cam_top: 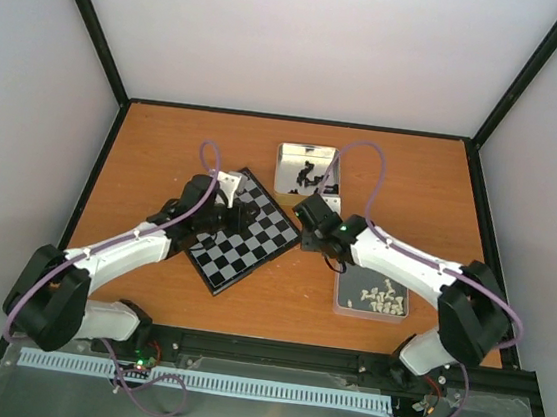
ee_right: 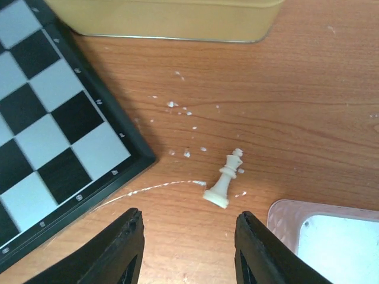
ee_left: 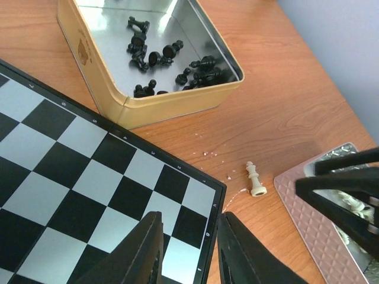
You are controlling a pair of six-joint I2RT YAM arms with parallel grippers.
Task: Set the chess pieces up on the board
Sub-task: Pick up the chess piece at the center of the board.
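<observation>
A single white king (ee_right: 225, 177) lies on its side on the wooden counter (ee_right: 308, 89), just off the corner of the chessboard (ee_right: 59, 130) and near the pink-rimmed tin (ee_right: 308, 208), touching neither. The right hand (ee_right: 188, 216) hovers over it with its fingers spread and nothing between them. The king sits a little ahead of the fingertips and nearer the right-side finger than the left one. Its long axis runs steeply away from the wrist, base toward the hand and crown pointing toward the gold tin (ee_left: 177, 103) that holds the black chessmen (ee_left: 172, 56). The fingers would therefore close across its slim body rather than along its length. That looks like a workable line once the hand shifts forward and slightly sideways to centre the piece. The left hand (ee_left: 189, 219) hangs over the board's corner, its fingers a narrow gap apart and holding nothing. From there the same king (ee_left: 254, 179) lies off to the side past the rim, so the right arm is clearly the better placed. The squares that show carry no pieces, so the setting-up seems barely begun.
</observation>
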